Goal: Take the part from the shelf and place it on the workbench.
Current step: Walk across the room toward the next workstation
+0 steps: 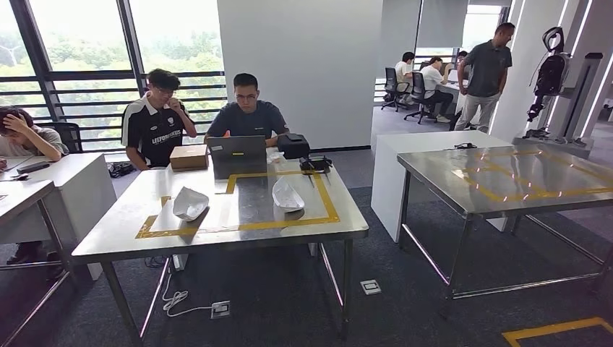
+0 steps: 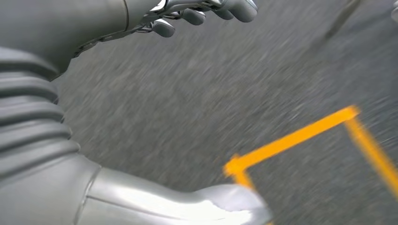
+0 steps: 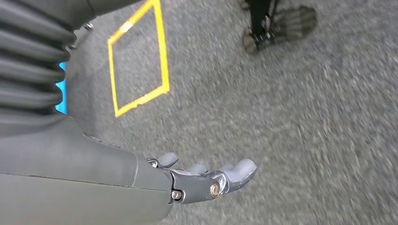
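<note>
Two white curved parts [image 1: 190, 203] [image 1: 288, 195] lie inside a yellow tape outline on the steel workbench [image 1: 246, 210] straight ahead in the head view. My left hand [image 2: 155, 18] hangs over grey carpet, its fingers [image 2: 234, 8] apart from the thumb [image 2: 202, 206], holding nothing. My right hand [image 3: 197, 180] also hangs above the floor, fingers [image 3: 241, 169] stretched out and empty.
Two people sit behind the workbench with a laptop [image 1: 237, 154], a cardboard box [image 1: 189, 156] and a black device [image 1: 293, 145]. A second steel table [image 1: 506, 177] stands at the right, white desks at the left. Yellow tape squares [image 3: 138, 61] mark the carpet. A person stands at the back right.
</note>
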